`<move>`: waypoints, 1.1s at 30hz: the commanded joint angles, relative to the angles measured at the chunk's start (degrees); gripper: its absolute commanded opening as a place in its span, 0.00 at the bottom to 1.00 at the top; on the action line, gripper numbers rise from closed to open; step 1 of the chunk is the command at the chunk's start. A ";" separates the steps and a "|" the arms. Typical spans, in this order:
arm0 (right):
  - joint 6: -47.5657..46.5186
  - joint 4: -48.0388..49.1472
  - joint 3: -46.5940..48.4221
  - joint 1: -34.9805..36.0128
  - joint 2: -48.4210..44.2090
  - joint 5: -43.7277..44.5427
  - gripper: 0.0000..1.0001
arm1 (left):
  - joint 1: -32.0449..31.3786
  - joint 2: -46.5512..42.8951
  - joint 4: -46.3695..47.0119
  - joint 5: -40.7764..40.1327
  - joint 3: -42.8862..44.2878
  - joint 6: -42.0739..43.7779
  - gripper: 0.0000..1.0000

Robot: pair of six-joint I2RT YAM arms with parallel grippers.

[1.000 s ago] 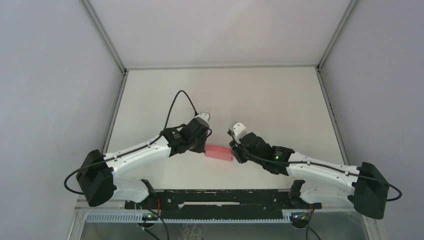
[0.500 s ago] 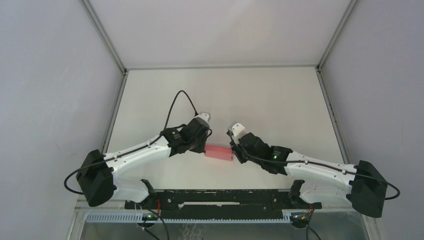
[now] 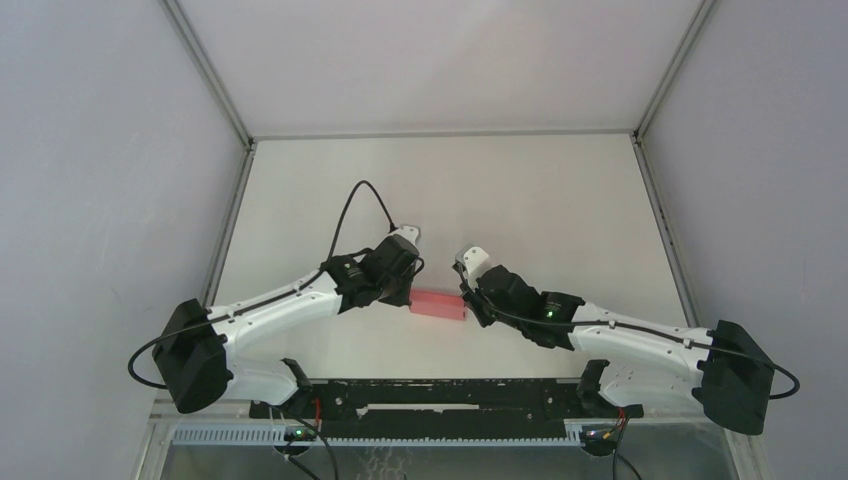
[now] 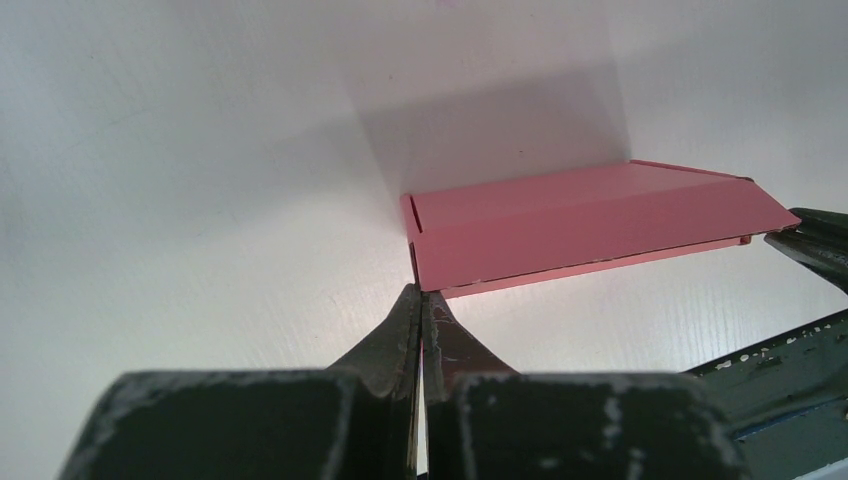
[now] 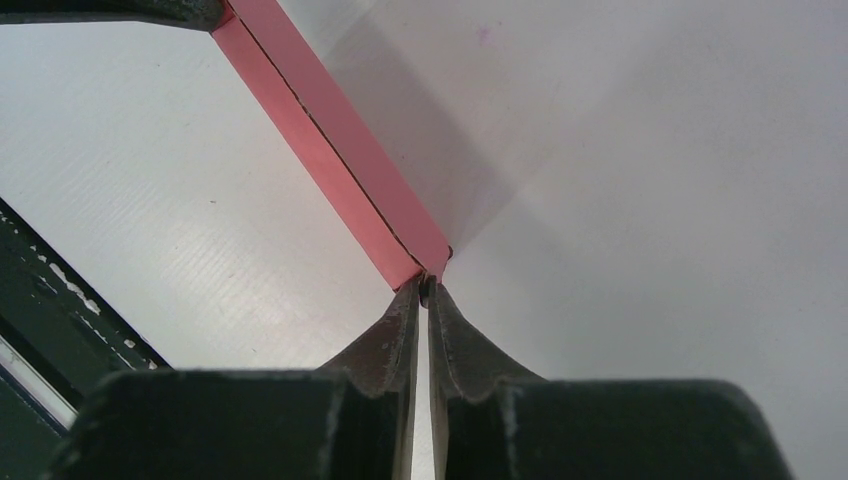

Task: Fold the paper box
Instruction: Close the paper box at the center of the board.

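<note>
left pincer (image 4: 421,300): jaws pressed together | right pincer (image 5: 428,290): nearly closed | left arm (image 3: 270,305), right arm (image 3: 640,340): angled inward

- The pink flat cardboard paper box (image 3: 438,305) sits at the near middle of the white flat table top (image 3: 520,200), lengthwise left to right.
- The left gripper (image 3: 411,297) meets the box's left end, with its fingertips at the near corner.
- The right gripper (image 3: 467,306) meets the box's right end.
- The box spans the gap between the two grippers.

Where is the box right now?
Top view: the box is held near the middle of the table, toward its near edge, between the left hand and right hand, which pinch its two ends.
</note>
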 commanded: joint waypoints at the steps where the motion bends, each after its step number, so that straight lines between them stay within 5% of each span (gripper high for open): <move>1: -0.86 2.82 1.84 0.59 0.06 0.84 0.12 | -0.26 0.03 -1.06 -0.95 3.68 -0.01 0.02; 33: 1.66 -0.56 8.27 -2.19 5.90 -3.84 0.00 | -1.72 1.83 -1.57 0.54 5.25 -0.73 0.03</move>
